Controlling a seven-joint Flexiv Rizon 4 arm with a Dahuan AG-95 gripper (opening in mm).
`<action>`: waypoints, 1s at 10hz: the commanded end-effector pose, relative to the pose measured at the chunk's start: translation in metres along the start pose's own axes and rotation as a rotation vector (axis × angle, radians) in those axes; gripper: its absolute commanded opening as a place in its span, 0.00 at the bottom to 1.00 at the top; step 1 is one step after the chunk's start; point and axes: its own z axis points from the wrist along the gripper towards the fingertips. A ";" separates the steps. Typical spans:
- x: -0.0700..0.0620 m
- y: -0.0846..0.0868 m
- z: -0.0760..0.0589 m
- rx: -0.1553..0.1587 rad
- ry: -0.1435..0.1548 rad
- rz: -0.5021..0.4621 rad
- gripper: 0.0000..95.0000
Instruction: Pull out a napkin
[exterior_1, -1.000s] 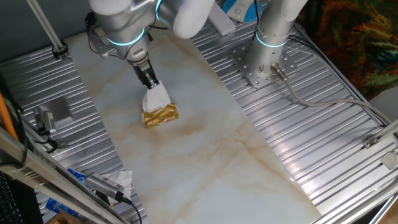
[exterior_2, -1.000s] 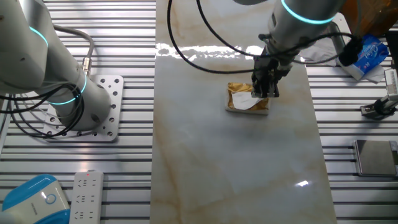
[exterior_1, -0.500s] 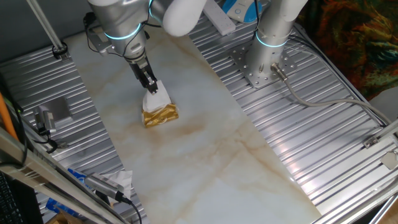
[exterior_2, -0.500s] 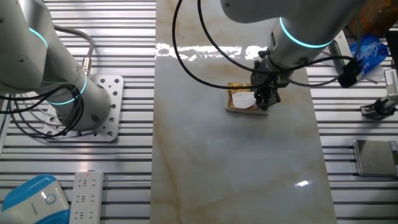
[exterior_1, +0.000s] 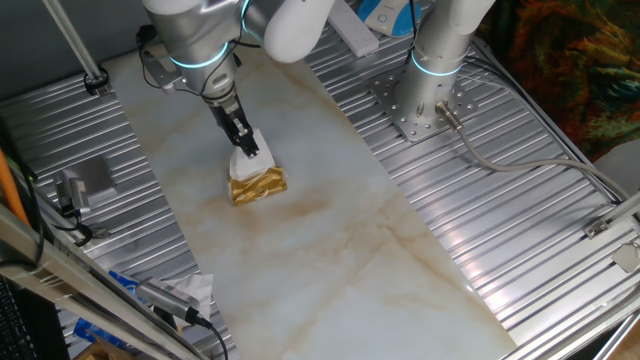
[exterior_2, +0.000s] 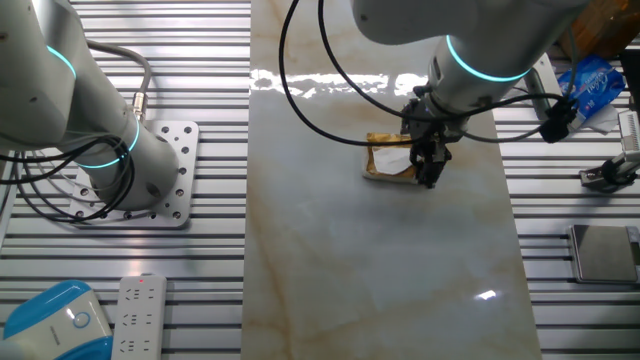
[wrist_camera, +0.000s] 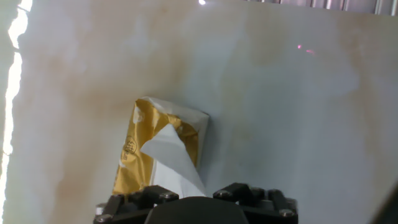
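Fingers (exterior_1: 246, 146) of the gripper (exterior_2: 430, 172) are open at the napkin (wrist_camera: 176, 163), which sticks up from the gold pack (exterior_1: 258, 186) near the middle of the worktop's width; pulling has yet to start, so next comes a pinch on the napkin.

One thin white paper napkin (wrist_camera: 171, 158), one shiny gold rectangular pack (wrist_camera: 144, 146), two silver robot arms (exterior_2: 70, 100), one white power strip (exterior_2: 138, 315) at the desk's edge.

napkin (wrist_camera: 171, 158) lower end hidden behind jaws; fingertips cropped in hand view
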 end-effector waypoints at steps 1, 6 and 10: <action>0.000 0.000 0.000 -0.001 0.000 0.000 0.40; 0.000 0.001 0.000 0.002 0.001 0.002 0.00; 0.000 0.001 0.000 0.002 0.000 0.002 0.00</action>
